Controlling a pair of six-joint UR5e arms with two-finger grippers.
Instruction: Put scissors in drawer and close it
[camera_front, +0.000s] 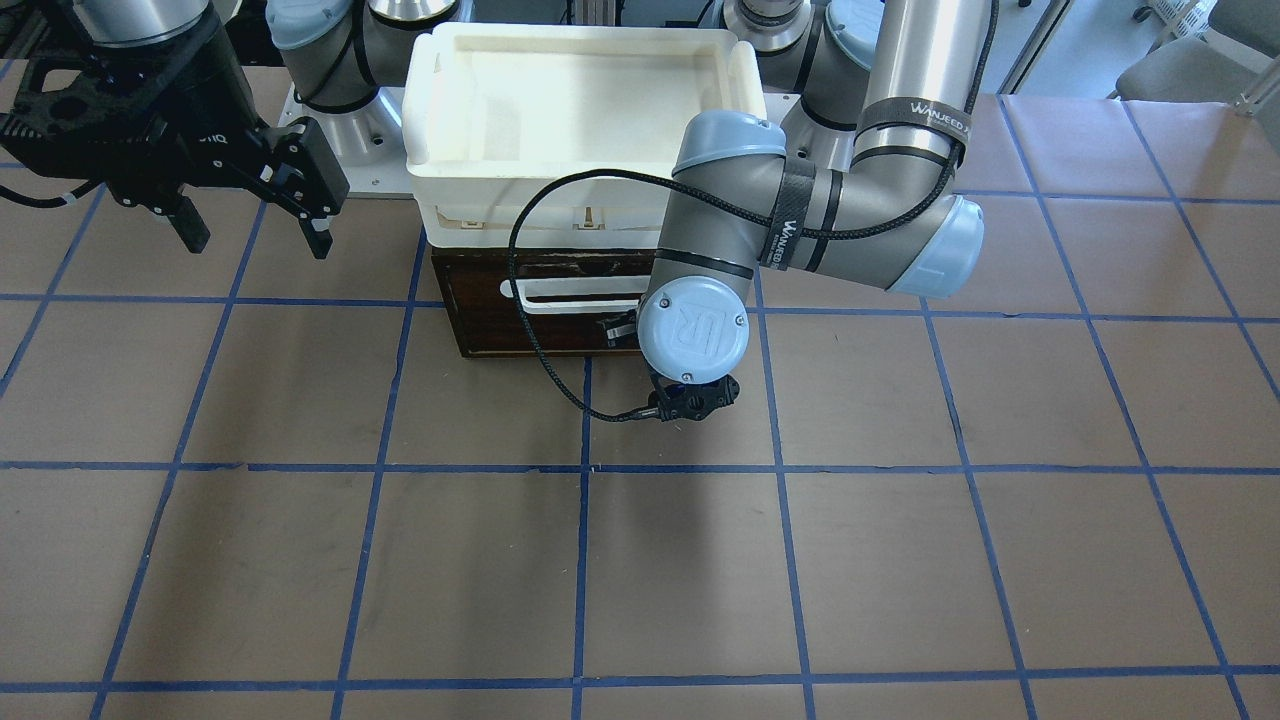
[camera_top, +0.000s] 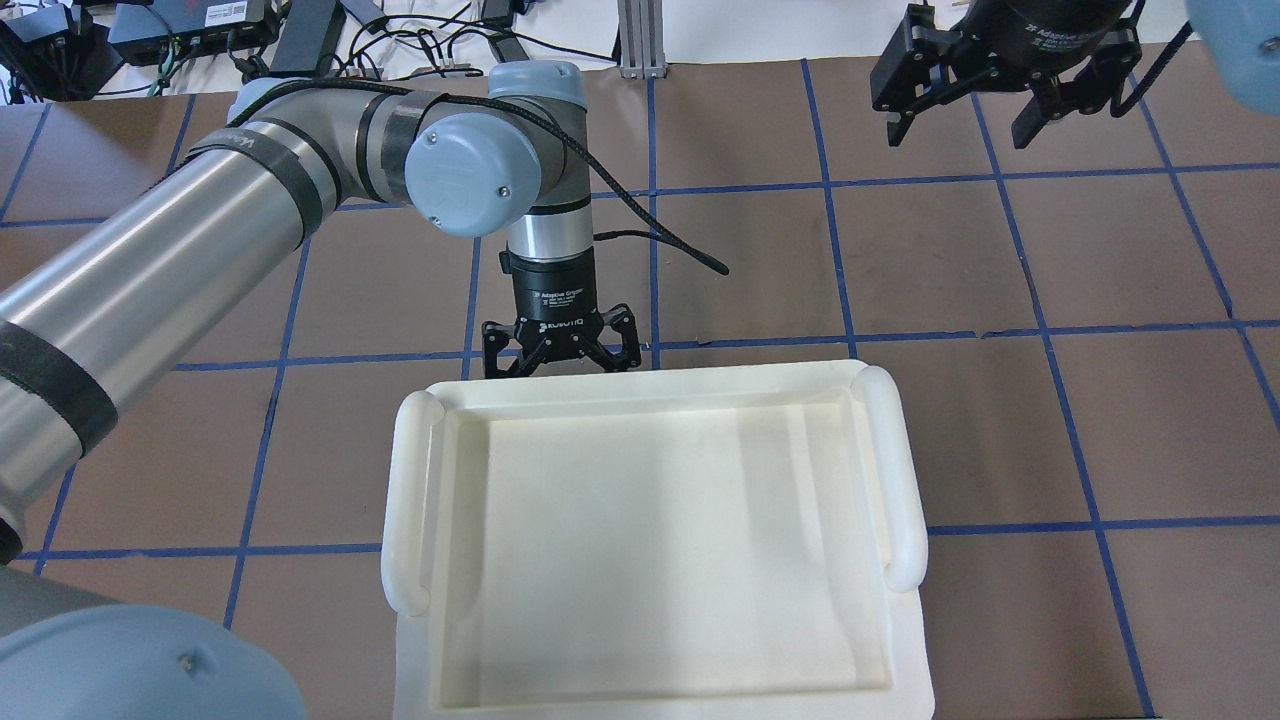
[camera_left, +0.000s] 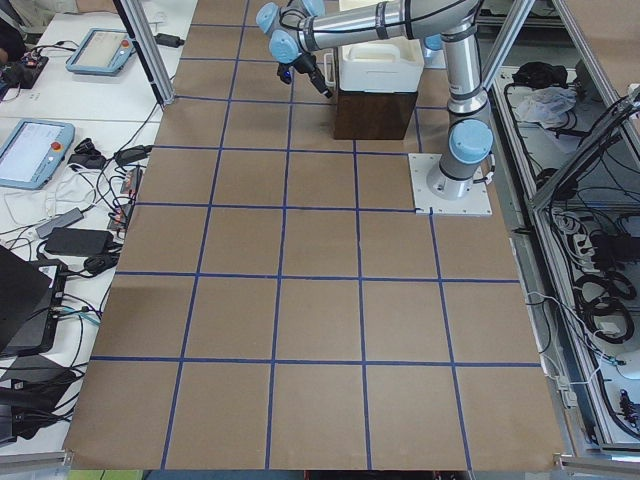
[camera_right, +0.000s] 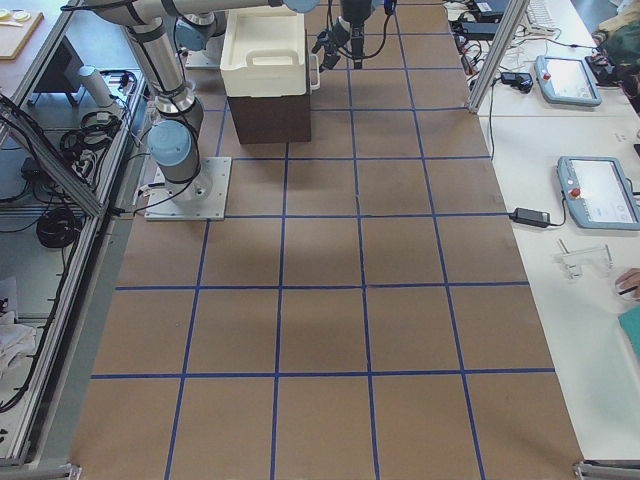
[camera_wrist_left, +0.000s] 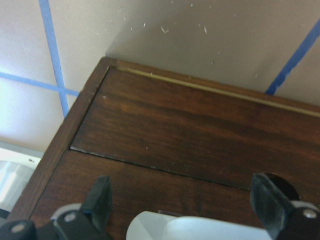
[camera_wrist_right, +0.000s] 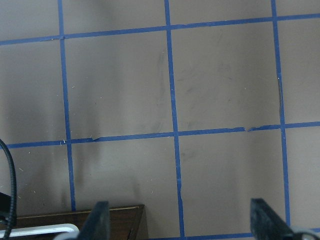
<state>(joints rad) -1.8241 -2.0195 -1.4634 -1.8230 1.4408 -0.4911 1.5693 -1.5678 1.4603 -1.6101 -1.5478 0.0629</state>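
The drawer (camera_front: 500, 325) shows its dark brown front and white bar handle (camera_front: 570, 292) under a white tray. None of its pale interior shows. The scissors are in no view. My left gripper (camera_front: 622, 328) is at the right part of the drawer front, mostly hidden behind its wrist. In the left wrist view it (camera_wrist_left: 182, 210) is open, with the handle (camera_wrist_left: 200, 227) between its spread fingers (camera_wrist_left: 100, 200) and the brown front (camera_wrist_left: 190, 135) filling only part of the view. My right gripper (camera_front: 250, 235) is open and empty, raised above the table beside the drawer.
A white plastic tray (camera_front: 425, 110) sits on top of the brown drawer unit; it also shows in the overhead view (camera_top: 410, 500). The left arm's black cable (camera_front: 530, 330) loops in front of the drawer. Brown table with blue grid lines all around.
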